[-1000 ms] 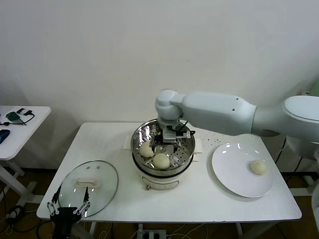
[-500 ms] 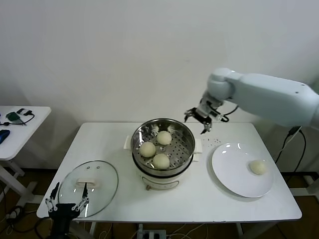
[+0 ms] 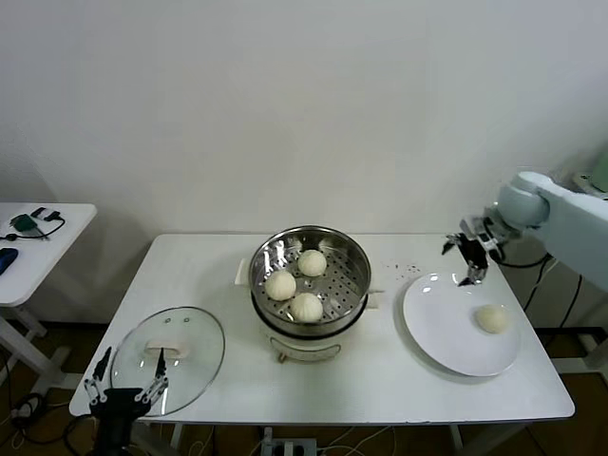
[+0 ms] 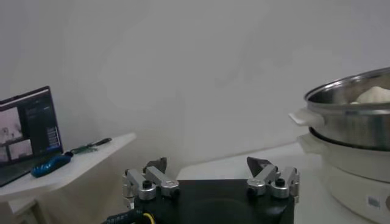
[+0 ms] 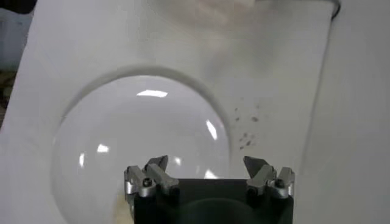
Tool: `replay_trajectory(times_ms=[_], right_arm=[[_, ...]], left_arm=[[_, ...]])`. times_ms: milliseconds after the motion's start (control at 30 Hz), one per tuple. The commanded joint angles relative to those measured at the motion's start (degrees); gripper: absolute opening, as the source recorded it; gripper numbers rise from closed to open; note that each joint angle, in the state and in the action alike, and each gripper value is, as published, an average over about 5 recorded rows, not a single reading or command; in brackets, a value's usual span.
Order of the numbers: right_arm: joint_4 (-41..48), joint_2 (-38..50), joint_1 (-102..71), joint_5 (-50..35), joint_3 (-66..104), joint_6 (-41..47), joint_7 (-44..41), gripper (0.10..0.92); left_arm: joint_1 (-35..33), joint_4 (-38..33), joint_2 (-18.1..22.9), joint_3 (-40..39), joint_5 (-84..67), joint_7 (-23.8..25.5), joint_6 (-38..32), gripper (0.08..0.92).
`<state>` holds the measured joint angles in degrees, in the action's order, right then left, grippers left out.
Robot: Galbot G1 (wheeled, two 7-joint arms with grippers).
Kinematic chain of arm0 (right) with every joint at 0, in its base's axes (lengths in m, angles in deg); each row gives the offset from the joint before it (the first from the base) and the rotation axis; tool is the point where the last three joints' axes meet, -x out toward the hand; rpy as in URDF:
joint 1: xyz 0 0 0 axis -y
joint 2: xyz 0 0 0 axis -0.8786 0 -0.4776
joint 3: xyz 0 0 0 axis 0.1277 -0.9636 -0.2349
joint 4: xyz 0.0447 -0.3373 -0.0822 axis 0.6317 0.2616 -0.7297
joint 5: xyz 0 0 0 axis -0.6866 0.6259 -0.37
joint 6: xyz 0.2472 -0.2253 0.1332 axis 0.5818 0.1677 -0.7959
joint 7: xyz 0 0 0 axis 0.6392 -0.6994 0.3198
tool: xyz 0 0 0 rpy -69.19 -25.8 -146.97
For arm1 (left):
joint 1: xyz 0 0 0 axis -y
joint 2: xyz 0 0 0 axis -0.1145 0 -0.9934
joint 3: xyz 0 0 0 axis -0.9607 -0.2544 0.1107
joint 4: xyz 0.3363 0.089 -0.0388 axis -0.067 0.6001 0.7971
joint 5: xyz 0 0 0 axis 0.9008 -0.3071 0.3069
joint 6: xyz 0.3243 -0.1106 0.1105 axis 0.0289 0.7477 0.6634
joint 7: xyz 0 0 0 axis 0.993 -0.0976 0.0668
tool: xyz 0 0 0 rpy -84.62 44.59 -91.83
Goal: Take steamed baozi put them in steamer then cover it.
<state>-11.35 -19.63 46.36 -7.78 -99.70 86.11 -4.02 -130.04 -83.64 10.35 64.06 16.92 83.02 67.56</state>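
The steel steamer (image 3: 353, 256) stands mid-table with three baozi inside: one at the back (image 3: 313, 262), one at the left (image 3: 280, 284), one at the front (image 3: 306, 307). A fourth baozi (image 3: 492, 319) lies on the white plate (image 3: 437, 318) at the right. My right gripper (image 3: 465, 256) is open and empty, hovering over the plate's far edge; its wrist view shows the plate (image 5: 109, 134) under the open gripper (image 5: 206, 165). The glass cover (image 3: 190, 366) lies flat at the front left. My left gripper (image 3: 125, 377) is open and parked above the table's front-left edge, also seen in its wrist view (image 4: 209, 168).
The steamer's side (image 4: 347, 122) shows in the left wrist view. A small side table (image 3: 38, 237) with dark devices stands at the far left. Small dark specks (image 3: 407, 269) mark the table behind the plate.
My right arm left the steamer, where a third baozi now lies, and swung right to the plate's far edge. The left arm has stayed parked.
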Motion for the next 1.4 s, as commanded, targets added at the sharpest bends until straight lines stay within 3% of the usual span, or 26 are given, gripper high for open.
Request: replay_trajectory(times_ms=[33,367,933,1200,1400], right_arm=[[9.61,1.62,-20.30,10.74,20.61,-0.25,-1.83,0.823],[16.81,-3.37,-22.45,17.12,25.10,-3.15,-1.18,0.823],[21.57,-8.53,-21.95,19.88,25.97,-5.45,-1.29,0.820],[21.54,-8.75,-20.96,19.50,25.26,-5.59,-1.75,0.684],[18.13,-6.13,-17.09,12.93,19.93,-3.24,-1.91,0.646]], left_arm=[[-0.44,-0.04,0.22,0.32,0.23,0.03,0.02,0.823],[-1.06,0.60,0.33,0.95,0.27,-0.01,-0.27,0.823],[-0.27,1.27,0.34,0.76,0.96,-0.02,0.15,0.823],[-0.22,1.35,0.49,0.58,1.20,-0.05,0.06,0.823],[-0.30,0.99,0.35,0.46,1.17,-0.03,0.03,0.823]])
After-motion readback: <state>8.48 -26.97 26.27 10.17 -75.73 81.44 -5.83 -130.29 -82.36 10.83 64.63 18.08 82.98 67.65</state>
